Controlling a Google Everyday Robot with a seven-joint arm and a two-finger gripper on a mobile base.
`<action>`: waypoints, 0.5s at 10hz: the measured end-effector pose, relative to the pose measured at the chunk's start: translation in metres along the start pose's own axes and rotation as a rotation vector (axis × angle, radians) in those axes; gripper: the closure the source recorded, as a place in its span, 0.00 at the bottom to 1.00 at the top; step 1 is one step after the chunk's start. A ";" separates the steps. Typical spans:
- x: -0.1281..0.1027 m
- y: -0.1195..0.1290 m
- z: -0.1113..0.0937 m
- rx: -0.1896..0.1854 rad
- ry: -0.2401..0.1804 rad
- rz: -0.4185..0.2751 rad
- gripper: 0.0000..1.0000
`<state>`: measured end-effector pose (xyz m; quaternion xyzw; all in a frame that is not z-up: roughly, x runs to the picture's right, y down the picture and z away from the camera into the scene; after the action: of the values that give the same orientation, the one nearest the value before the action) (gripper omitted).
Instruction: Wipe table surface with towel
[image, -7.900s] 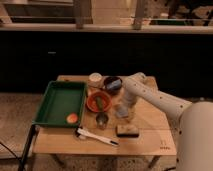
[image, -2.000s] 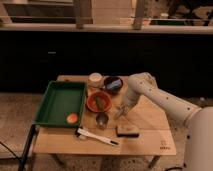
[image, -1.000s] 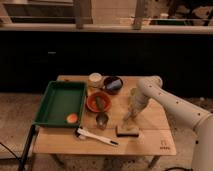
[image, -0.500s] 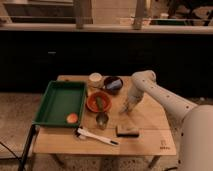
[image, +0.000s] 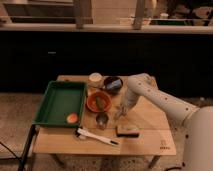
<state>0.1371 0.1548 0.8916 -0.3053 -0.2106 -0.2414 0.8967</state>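
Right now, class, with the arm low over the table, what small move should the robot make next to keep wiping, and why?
Probably sweep the gripper, shut on the towel, sideways toward the bare table surface on the right. Dishes and the dark block crowd the other sides.

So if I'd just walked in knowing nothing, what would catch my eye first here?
Probably the big white robot arm bending in from the right over the wooden table, its gripper down near the middle with fingers shut. Next, the green tray on the left with an orange ball in its near corner, and the orange bowl beside it.
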 end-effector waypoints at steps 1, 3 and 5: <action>0.001 0.009 0.003 -0.008 -0.007 -0.002 1.00; 0.010 0.022 0.007 -0.022 -0.012 0.012 1.00; 0.028 0.037 0.007 -0.027 -0.004 0.062 1.00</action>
<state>0.1783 0.1763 0.8947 -0.3244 -0.1998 -0.2159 0.8990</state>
